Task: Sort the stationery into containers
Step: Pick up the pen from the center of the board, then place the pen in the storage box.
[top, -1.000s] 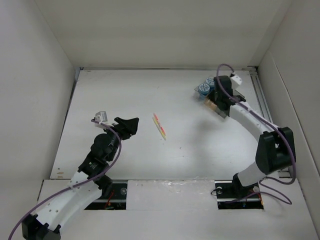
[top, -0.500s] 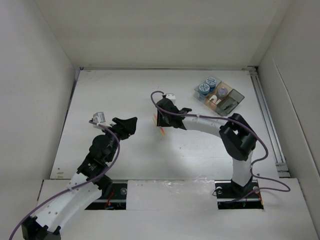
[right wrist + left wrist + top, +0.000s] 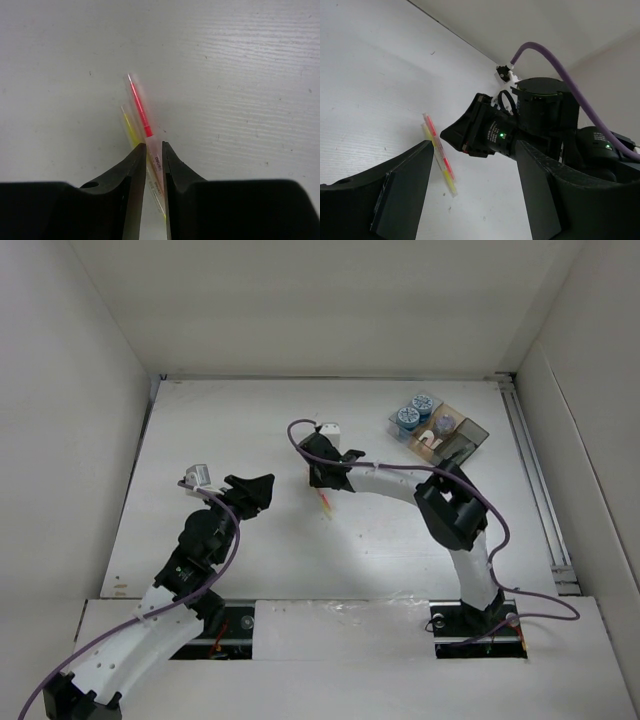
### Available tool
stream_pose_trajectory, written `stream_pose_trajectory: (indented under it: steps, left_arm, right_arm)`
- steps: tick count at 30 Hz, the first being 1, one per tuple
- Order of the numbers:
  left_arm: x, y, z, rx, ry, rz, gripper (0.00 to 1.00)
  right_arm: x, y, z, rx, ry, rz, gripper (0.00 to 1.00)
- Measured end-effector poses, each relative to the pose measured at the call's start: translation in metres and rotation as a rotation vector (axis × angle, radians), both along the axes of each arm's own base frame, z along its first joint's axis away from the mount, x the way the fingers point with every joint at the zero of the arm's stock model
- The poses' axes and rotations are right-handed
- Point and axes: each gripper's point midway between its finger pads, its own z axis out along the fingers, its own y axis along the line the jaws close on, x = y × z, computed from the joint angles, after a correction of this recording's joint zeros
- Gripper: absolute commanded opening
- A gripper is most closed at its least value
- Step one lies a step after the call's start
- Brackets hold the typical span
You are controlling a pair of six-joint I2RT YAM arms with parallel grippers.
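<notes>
Two slim clear pens lie side by side mid-table, one with a red core [image 3: 141, 111] and one with a yellow core [image 3: 130, 127]; their lower ends show in the top view [image 3: 325, 504]. My right gripper [image 3: 154, 150] stands over them [image 3: 322, 478], its jaws open to a narrow gap with the pens still lying on the table below them. My left gripper [image 3: 262, 490] is open and empty, hovering left of the pens [image 3: 438, 155]. The clear divided tray [image 3: 475, 430] at the back right holds two blue-and-white rolls [image 3: 407, 417]. The dark pens cannot be made out.
White walls enclose the table on the left, back and right. A metal rail [image 3: 530, 470] runs along the right edge beside the tray. The right arm's purple cable [image 3: 480, 510] loops above the table between the pens and the tray.
My right arm swung from the tray at the back right to the pens mid-table and opened its jaws slightly over them. The left arm barely moved.
</notes>
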Motion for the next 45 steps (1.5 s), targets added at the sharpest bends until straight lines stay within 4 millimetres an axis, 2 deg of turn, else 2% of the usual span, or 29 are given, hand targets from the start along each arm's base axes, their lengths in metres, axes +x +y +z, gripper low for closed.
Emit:
stream_pose_trajectory:
  steps: [5, 17, 19, 21, 22, 28, 31, 34, 36, 40, 41, 43, 45]
  left_arm:
    - [0.000, 0.000, 0.000, 0.000, 0.000, 0.000, 0.63]
    - [0.000, 0.000, 0.000, 0.000, 0.000, 0.000, 0.63]
    - [0.000, 0.000, 0.000, 0.000, 0.000, 0.000, 0.63]
    - [0.000, 0.000, 0.000, 0.000, 0.000, 0.000, 0.63]
    - [0.000, 0.000, 0.000, 0.000, 0.000, 0.000, 0.63]
    - [0.000, 0.000, -0.001, 0.001, 0.001, 0.000, 0.63]
    - [0.000, 0.000, -0.001, 0.001, 0.001, 0.000, 0.63]
    - [0.000, 0.000, -0.001, 0.001, 0.001, 0.000, 0.63]
    - [0.000, 0.000, -0.001, 0.002, 0.002, 0.001, 0.63]
    - [0.004, 0.000, -0.009, 0.019, 0.026, 0.012, 0.63]
    - [0.005, 0.000, -0.013, 0.028, 0.040, 0.016, 0.63]
    - [0.009, 0.000, -0.023, 0.050, 0.070, 0.024, 0.63]
    - [0.012, -0.001, -0.034, 0.074, 0.102, 0.033, 0.63]
  right_arm:
    - [-0.002, -0.003, -0.016, -0.033, 0.025, -0.001, 0.25]
    - [-0.002, -0.005, -0.024, -0.058, 0.038, -0.004, 0.28]
    - [-0.001, -0.006, -0.024, -0.060, 0.036, -0.007, 0.21]
    - [0.000, -0.007, -0.024, -0.070, 0.031, -0.012, 0.08]
    - [0.000, -0.008, -0.024, -0.071, 0.028, -0.016, 0.05]
    - [0.002, -0.023, -0.022, -0.100, 0.009, -0.056, 0.01]
    - [0.007, -0.045, -0.012, -0.117, -0.003, -0.099, 0.01]
    - [0.026, -0.076, 0.021, -0.082, -0.050, -0.188, 0.01]
    - [0.044, -0.109, 0.052, -0.030, -0.094, -0.278, 0.01]
    - [0.077, -0.218, 0.121, 0.093, -0.215, -0.543, 0.01]
    - [0.084, -0.254, 0.135, 0.125, -0.249, -0.626, 0.01]
    - [0.091, -0.315, 0.154, 0.172, -0.303, -0.762, 0.01]
    - [0.095, -0.362, 0.157, 0.189, -0.324, -0.868, 0.01]
